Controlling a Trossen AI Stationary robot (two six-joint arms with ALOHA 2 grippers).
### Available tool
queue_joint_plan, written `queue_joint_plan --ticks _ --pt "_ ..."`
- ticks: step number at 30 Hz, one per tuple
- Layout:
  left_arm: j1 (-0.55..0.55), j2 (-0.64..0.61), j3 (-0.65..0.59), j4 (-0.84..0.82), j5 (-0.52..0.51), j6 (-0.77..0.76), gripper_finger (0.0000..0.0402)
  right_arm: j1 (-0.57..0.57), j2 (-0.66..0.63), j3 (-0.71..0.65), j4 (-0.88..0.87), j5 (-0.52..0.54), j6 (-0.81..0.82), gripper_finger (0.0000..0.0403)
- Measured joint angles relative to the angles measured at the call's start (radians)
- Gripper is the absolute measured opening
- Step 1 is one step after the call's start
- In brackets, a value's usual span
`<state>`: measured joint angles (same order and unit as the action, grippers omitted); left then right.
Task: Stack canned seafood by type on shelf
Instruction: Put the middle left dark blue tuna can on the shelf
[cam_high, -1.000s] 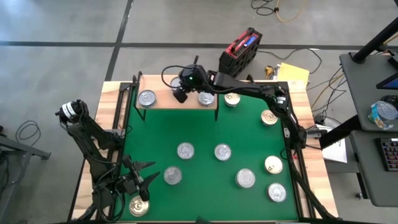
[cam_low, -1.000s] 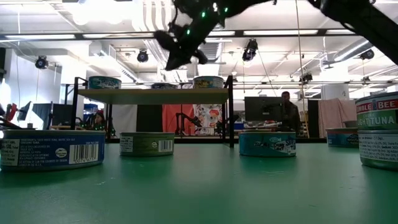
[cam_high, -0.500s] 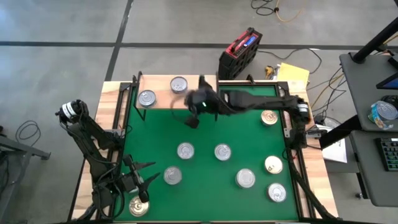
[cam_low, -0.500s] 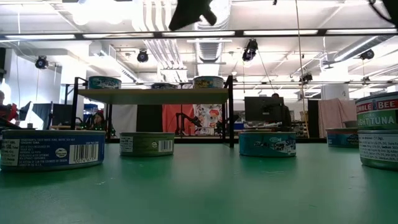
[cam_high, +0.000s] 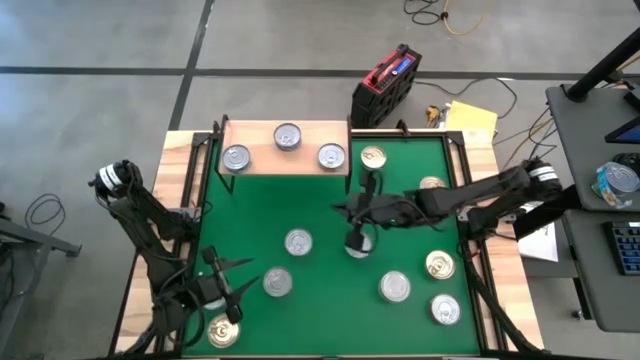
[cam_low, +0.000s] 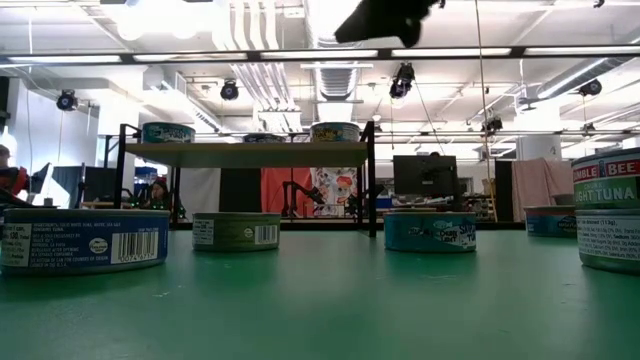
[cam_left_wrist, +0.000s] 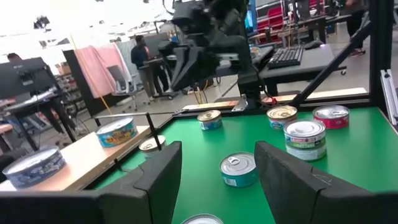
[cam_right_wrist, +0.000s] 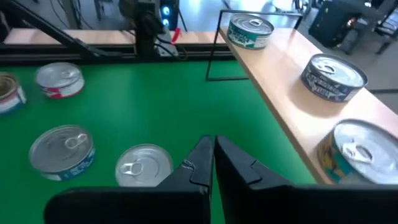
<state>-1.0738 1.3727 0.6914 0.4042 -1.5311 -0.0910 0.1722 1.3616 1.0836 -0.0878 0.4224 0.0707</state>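
The shelf (cam_high: 270, 160) stands at the mat's far left and bears three silver-topped tins (cam_high: 236, 157) (cam_high: 287, 136) (cam_high: 331, 156). Several more tins of canned seafood lie flat on the green mat, among them one (cam_high: 298, 241) near the middle and a gold-topped one (cam_high: 224, 331) at the near left. My right gripper (cam_high: 342, 209) hangs shut and empty above the middle of the mat, over a tin (cam_high: 358, 245); it shows in its wrist view (cam_right_wrist: 213, 158) and at the top of the low view (cam_low: 385, 18). My left gripper (cam_high: 226, 277) waits open at the near left, empty (cam_left_wrist: 214, 180).
Other tins lie toward the mat's right side (cam_high: 395, 287) (cam_high: 439, 264) (cam_high: 445, 309) (cam_high: 432, 185) and beside the shelf (cam_high: 373, 158). The shelf's black legs (cam_low: 371, 180) stand on the mat. A black frame (cam_high: 462, 190) edges the mat. Open mat lies between the shelf and the middle tins.
My right gripper, shut all along, has drawn back from above the shelf toward the near right, out over the middle of the mat. This uncovers the middle tin on the shelf. My left gripper has rolled slightly in place.
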Motion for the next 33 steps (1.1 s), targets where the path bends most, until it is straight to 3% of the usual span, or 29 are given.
queue_joint_plan --ticks 8,12,18,22,25,29,33 --pt "0.174 0.0 0.014 0.047 0.176 0.007 0.0187 0.02 -0.122 -0.305 0.286 -0.002 -0.02 0.0009" --pt "0.275 -0.001 0.037 0.044 0.206 0.127 0.0178 0.014 -0.151 -0.381 0.31 0.0 -0.05 0.0009" --pt "0.388 -0.05 0.035 0.029 0.203 0.236 0.0122 0.013 -0.165 -0.409 0.321 -0.002 -0.079 0.0009" --pt "0.487 -0.109 0.034 -0.09 0.2 0.219 0.0056 0.013 -0.17 -0.412 0.317 -0.003 -0.112 0.0009" --pt "0.594 -0.168 0.033 -0.236 0.336 0.169 0.001 0.013 -0.18 -0.412 0.313 -0.008 -0.116 0.0009" --pt "0.769 -0.241 0.033 -0.441 0.609 0.099 0.0006 0.013 -0.196 -0.425 0.305 -0.011 -0.116 0.0009" --pt "0.941 -0.27 0.032 -0.542 0.752 0.101 0.0001 0.013 -0.205 -0.447 0.303 -0.011 -0.103 0.0009"
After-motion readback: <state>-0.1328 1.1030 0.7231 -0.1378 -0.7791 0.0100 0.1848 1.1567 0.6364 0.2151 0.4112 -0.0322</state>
